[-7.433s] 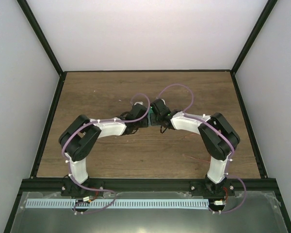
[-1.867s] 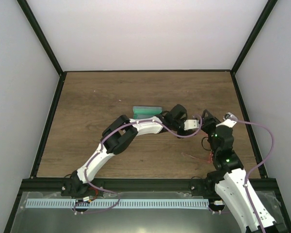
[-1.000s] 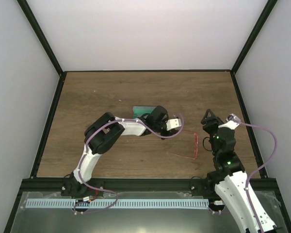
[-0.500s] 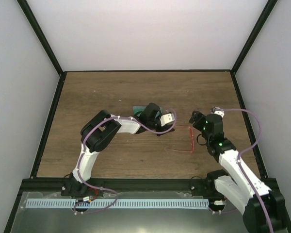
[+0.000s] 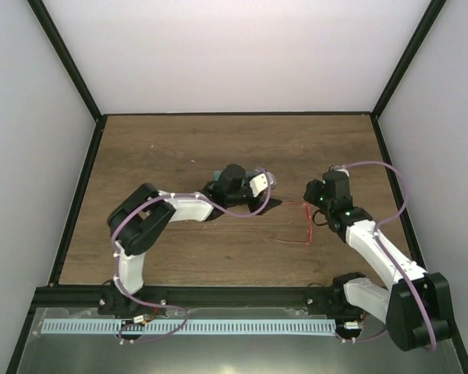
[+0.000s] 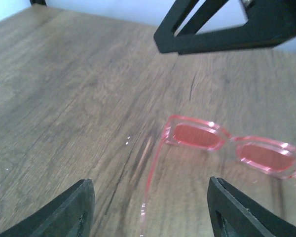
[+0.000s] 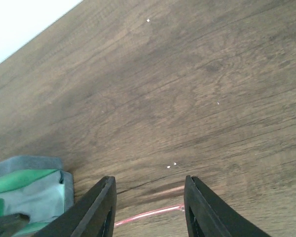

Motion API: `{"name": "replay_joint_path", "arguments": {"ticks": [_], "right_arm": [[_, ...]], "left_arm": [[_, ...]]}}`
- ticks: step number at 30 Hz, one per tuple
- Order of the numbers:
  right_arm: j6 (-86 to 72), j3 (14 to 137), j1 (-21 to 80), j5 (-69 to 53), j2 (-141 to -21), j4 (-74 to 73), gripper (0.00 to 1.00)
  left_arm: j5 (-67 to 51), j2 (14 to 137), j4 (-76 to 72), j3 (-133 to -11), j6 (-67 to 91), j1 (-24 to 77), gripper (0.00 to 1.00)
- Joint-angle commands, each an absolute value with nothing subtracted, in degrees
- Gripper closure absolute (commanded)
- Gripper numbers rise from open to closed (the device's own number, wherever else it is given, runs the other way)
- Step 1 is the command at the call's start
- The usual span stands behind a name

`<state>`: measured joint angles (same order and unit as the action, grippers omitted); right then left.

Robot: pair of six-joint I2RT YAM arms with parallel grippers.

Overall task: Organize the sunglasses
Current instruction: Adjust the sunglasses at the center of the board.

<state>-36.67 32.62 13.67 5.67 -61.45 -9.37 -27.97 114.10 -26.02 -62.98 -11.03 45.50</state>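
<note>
Sunglasses (image 6: 195,137) open on the table (image 6: 64,74).
Left gripper (image 6: 149,180) spread, facing the lenses; right gripper (image 7: 149,178) spread, a red arm seemingly passing between its tips.

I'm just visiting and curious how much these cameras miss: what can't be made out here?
Case: cut off by the left edge in the right wrist view; mostly under the left arm from the top.
Sunglasses: one lens runs off the right edge in the left wrist view; from the top, too thin to tell whether the right gripper touches them.
</note>
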Motion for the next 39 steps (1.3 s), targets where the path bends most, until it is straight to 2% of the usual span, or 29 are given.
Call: {"name": "replay_joint_path", "arguments": {"ticks": [1,4,7,8,12,14,16,22,28,31,39], "right_arm": [[-37.3,33.2,13.3,7.1,-57.6,-9.1,0.64],[-37.4,32.8,13.3,7.4,-57.9,-8.7,0.69],[-36.7,34.2,13.4,7.2,-60.9,-10.3,0.68],[-36.5,34.8,13.3,7.4,-61.8,-11.0,0.64],[-35.6,37.8,13.7,5.4,-62.8,-15.1,0.30],[-34.3,41.3,14.6,6.0,-63.0,-21.1,0.28],[-31.3,45.5,15.6,6.9,-62.7,-26.2,0.31],[-26.8,50.0,15.9,1.3,-60.8,-33.8,0.39],[-23.4,50.0,17.1,0.3,-68.3,-37.0,0.40],[-24.9,50.1,19.2,3.5,-71.9,-37.8,0.40],[-27.1,48.3,20.7,7.4,-75.9,-37.3,0.42]], "left_arm": [[-21.7,106.5,-38.4,-56.9,1.2,49.6,0.34],[-10.6,103.9,-35.6,-54.9,2.4,57.1,0.36],[-0.8,101.3,-39.5,-49.3,8.6,62.9,0.40],[1.9,100.4,-41.3,-46.2,12.1,63.9,0.40],[15.5,98.8,-44.1,-39.6,24.0,68.2,0.40],[21.8,99.0,-40.8,-39.5,26.8,70.7,0.39],[26.1,99.4,-35.6,-41.0,30.6,72.1,0.39],[27.6,100.2,-36.3,-39.1,34.2,74.1,0.37],[28.5,99.3,-35.8,-35.3,42.8,74.5,0.41],[29.7,97.8,-35.7,-34.1,45.2,76.0,0.41],[33.7,99.6,-30.9,-37.6,45.9,80.0,0.41]]}}
